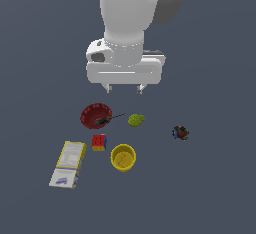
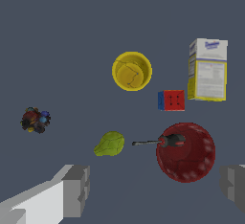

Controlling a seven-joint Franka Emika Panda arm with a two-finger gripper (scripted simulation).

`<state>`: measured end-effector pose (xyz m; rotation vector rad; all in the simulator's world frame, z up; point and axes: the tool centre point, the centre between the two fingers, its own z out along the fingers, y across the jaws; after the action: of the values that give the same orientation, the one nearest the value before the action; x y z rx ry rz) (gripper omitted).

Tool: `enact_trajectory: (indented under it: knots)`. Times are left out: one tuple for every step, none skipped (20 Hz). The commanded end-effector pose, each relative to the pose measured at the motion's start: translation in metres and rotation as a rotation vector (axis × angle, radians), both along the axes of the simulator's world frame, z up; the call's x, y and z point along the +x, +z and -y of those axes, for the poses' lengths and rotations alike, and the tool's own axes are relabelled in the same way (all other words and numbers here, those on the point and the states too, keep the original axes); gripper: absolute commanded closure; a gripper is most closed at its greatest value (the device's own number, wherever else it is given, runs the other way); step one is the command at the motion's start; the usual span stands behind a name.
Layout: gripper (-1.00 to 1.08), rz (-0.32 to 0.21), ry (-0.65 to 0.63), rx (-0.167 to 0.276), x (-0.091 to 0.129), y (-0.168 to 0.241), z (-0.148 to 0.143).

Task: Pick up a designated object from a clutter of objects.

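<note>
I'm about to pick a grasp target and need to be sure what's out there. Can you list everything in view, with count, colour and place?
red bowl: 1, red, on the exterior view's left, under the arm
tool in bowl: 1, dark with thin shaft, head in the bowl, shaft sticking out over the rim toward the green blob
green blob: 1, yellow-green, lumpy, just beside the bowl on the exterior view's right
colourful cube: 1, red, blue, yellow, between bowl and cup
yellow cup: 1, yellow, upright, open top
flat box: 1, yellow and white, lying flat, farthest to the exterior view's left
dark speckled lump: 1, dark with red, blue, yellowish specks, alone on the exterior view's right
end effector: 1, white, above the clutter, open, holding nothing
</note>
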<state>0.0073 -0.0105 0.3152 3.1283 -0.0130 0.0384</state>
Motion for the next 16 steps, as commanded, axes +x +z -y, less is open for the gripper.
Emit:
enact_trajectory:
  knots:
    - [-0.92,0.000,0.000,0.000,0.000,0.000,0.000]
    - [-0.92,0.000,0.001,0.000,0.000,0.000,-0.001]
    - [-0.92,-0.001,0.005,0.000,0.000,0.000,-0.002]
    - [-0.92,-0.002,0.010,-0.001,0.000,0.001,-0.005]
    - [-0.92,-0.003,0.018,-0.002,-0.001,0.001,-0.009]
    - [-0.92,-0.005,0.028,-0.003,-0.002,0.002,-0.014]
    - [-0.92,-0.006,0.038,-0.004,-0.002,0.003,-0.019]
    - [-0.92,-0.008,0.046,-0.005,-0.003,0.004,-0.023]
    - [-0.92,-0.009,0.051,-0.005,-0.004,0.005,-0.027]
    - [-0.92,-0.010,0.054,-0.005,-0.005,0.006,-0.029]
    - [-0.92,-0.010,0.054,-0.005,-0.005,0.007,-0.030]
    - [-0.92,-0.010,0.053,-0.005,-0.005,0.007,-0.030]
    - [-0.92,-0.010,0.052,-0.005,-0.005,0.007,-0.029]
    - [-0.92,-0.010,0.053,-0.005,-0.005,0.007,-0.029]
    - [-0.92,-0.010,0.056,-0.006,-0.004,0.006,-0.029]
    - [-0.92,-0.010,0.063,-0.007,-0.004,0.004,-0.030]
